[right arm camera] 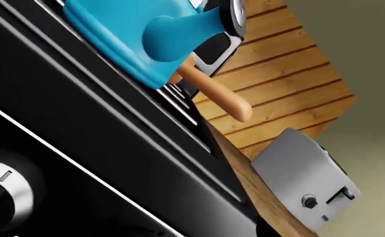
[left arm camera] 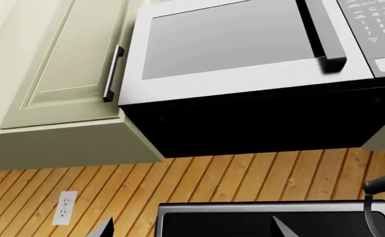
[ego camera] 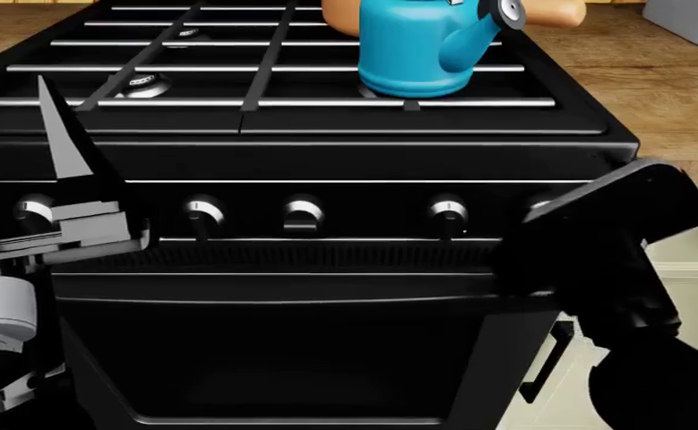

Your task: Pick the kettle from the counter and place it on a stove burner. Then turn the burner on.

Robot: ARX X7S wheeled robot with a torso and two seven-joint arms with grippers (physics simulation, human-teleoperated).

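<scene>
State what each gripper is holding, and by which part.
Nothing is held. The kettle sits on the stove grate, apart from both arms; the left gripper is empty, and the right gripper's jaws are not visible.

The range front (ego camera: 324, 269) is seen close, from above and looking down, by the head camera. The microwave (left arm camera: 245, 64) is viewed upward from the left wrist. The kettle (right arm camera: 133, 39) is shared by the tilted, close right wrist view and the head view.

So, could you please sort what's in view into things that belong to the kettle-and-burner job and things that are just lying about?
Belongs to the job:
- kettle, already on the stove grate
- stove burner, one of several
- knobs on the range front
- counter

Just lying about:
- toaster
- microwave
- wall outlet
- wooden handle behind the kettle
</scene>
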